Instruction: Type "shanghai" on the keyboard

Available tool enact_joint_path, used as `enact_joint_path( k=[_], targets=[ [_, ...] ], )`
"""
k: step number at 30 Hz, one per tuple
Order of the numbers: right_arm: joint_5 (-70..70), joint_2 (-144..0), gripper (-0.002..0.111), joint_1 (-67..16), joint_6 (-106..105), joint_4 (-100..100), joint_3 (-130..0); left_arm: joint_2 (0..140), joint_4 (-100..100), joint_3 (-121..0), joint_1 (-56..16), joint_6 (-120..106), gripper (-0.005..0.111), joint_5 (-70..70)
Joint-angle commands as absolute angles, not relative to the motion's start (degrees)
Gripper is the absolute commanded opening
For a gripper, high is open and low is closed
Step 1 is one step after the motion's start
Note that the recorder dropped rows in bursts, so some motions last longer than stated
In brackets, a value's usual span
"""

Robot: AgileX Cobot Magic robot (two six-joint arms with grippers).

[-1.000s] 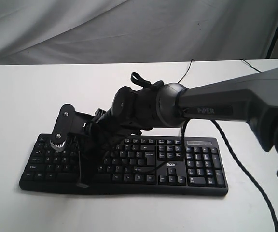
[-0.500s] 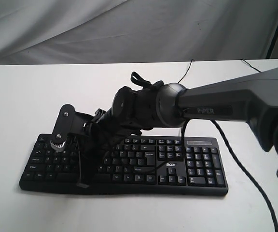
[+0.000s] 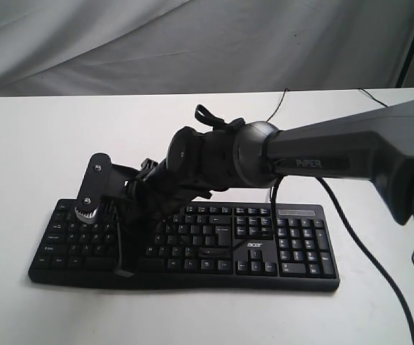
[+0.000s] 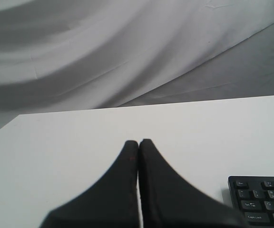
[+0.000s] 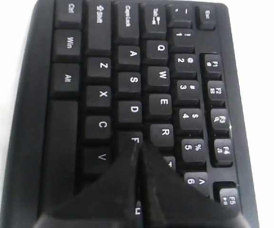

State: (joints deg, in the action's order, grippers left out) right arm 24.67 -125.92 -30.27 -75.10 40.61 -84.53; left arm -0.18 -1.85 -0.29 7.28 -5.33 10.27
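The black keyboard (image 3: 279, 244) with white legends and an "acer" logo lies on the white table (image 3: 34, 144). My right arm reaches across it from the right. The right gripper (image 3: 118, 237) is down at the left letter block, hard to make out under the wrist. In the right wrist view the right gripper (image 5: 139, 143) is shut, empty, with its tip over the F key (image 5: 133, 139), and whether it touches the key cannot be told. My left gripper (image 4: 138, 141) is shut and empty over bare table, beside the keyboard's Esc corner (image 4: 260, 199). It does not show in the exterior view.
A thin black cable (image 3: 282, 100) runs from the keyboard toward the back of the table. Another black cable (image 3: 369, 248) trails over the table at the right. Grey cloth (image 3: 192, 43) hangs behind, and a dark stand leg (image 3: 412, 43) stands at the far right.
The right gripper has edged very slightly left and up over the keys. Nothing else has moved.
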Motion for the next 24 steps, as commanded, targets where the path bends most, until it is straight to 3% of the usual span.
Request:
enact_joint_path(
  k=[1,24],
  targets=[
    [24.8,-124.3,0.0,-29.9,-74.8,40.2,-84.7,0.0,-1.8,0.0,7.1,-5.2,0.001,10.0],
    [31.3,-124.3,0.0,-26.7,-74.5,40.9,-84.7,0.0,-1.8,0.0,7.1,-5.2,0.001,10.0]
  ],
)
